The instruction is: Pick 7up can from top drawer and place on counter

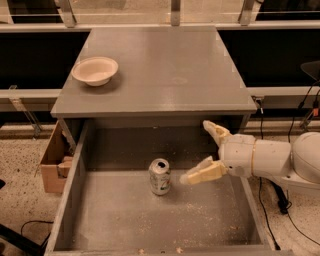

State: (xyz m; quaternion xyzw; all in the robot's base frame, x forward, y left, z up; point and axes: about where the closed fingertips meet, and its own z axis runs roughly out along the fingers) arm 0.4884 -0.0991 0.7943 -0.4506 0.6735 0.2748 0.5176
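- My gripper (195, 151) hovers inside the top drawer (125, 220), fingers (202, 173) spread wide, holding nothing.
- The 7up can (160, 176) stands upright on the drawer floor, just beside the lower finger.

We are seeing a speckled beige floor (20, 205) spreading out on both sides, with an open cardboard box (50, 162) standing at the left and black cables (281, 200) trailing at the right, beyond the gripper (195, 151) hanging spread wide over the top drawer (100, 220). Behind, 3 metal posts (175, 10) are rising above dark panels (30, 60) and a pale rail (30, 94).
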